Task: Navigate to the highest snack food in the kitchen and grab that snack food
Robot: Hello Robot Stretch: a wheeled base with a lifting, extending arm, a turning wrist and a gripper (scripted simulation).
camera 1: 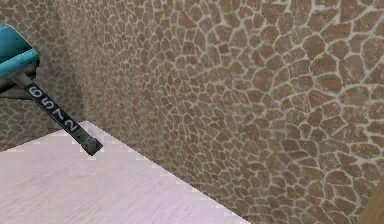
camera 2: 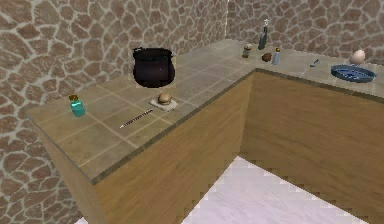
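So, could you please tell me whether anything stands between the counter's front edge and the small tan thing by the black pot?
Nothing visible does: bare tile lies between the small tan thing and the front edge of the counter. A thin utensil lies just left of that path, and the black pot stands close behind.

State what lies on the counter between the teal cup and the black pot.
Nothing. In the arm side view, the counter between the teal cup and the black pot is bare tile.
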